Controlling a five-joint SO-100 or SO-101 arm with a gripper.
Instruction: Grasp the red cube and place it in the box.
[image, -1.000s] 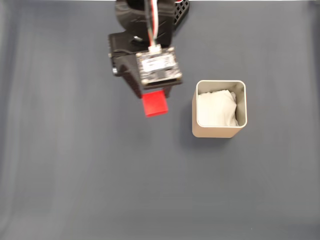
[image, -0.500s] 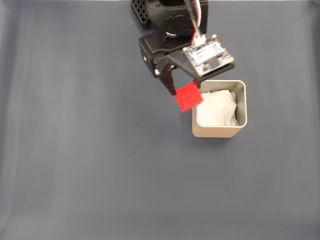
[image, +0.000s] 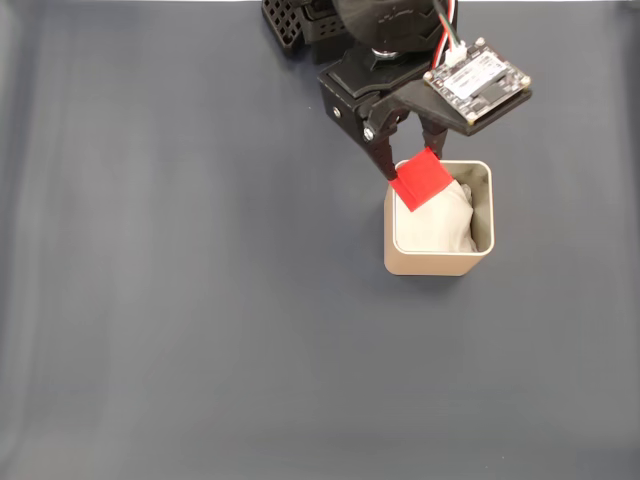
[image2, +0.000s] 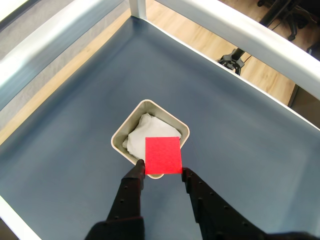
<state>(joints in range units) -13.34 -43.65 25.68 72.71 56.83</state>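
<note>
Red cube (image: 421, 178) in end effector (image2: 162, 173), above box (image: 437, 262) rim.

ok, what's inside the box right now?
The box holds crumpled white paper. The red cube, clamped in the gripper, hangs over its near corner and hides part of the lining. The box floor is covered.

The black arm reaches in from the top edge of the fixed view, its wrist turned so the circuit board faces up. The gripper (image: 412, 165) points down and tilts — its two fingers (image2: 131, 189) closed on the red cube (image2: 163, 155), apparently pinching only the cube's near edge.
</note>
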